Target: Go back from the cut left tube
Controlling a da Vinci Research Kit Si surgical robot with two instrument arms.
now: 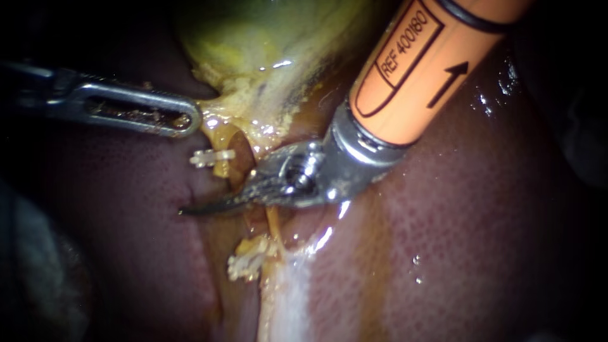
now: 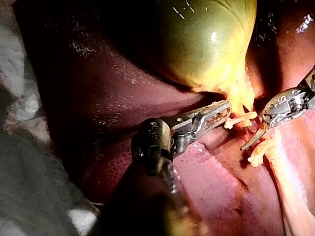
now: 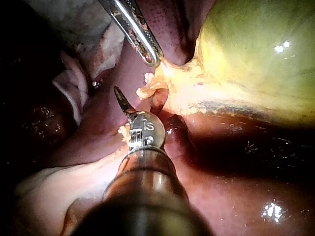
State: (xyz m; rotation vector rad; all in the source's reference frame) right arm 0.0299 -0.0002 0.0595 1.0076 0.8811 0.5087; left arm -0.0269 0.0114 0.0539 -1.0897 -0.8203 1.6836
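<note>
The cut looks made, and what is left is getting out cleanly. The left tube lies in 2 stumps mid-field. The far stump hangs from the gallbladder neck with a white clip across it. The near one sits on the liver under a small bunch of clips.

The right instrument reaches in from the far right. Its hand, a pair of curved blades, is closed with nothing in it. The blades lie across the gap between the 2 stumps, their point just left of the tube. A thin yellow strand runs under the blades' hinge; I take it for the right tube, though I cannot be sure.

The left instrument comes in from the left. Its hand appears closed on the yellow fringe at the gallbladder's neck, just beside the far clip, pulling it taut.

To do this well, I judge the right instrument should draw back along its own shaft, toward the far right, with the blades closed so the point cannot catch. A slight lift off the liver first seems wise, since the curved tip lies close to both the far clip and the strand beneath. A sideways sweep could drag a clip or nick the strand. The left hold should not slacken meanwhile, or the far stump could swing into the blades.
</note>
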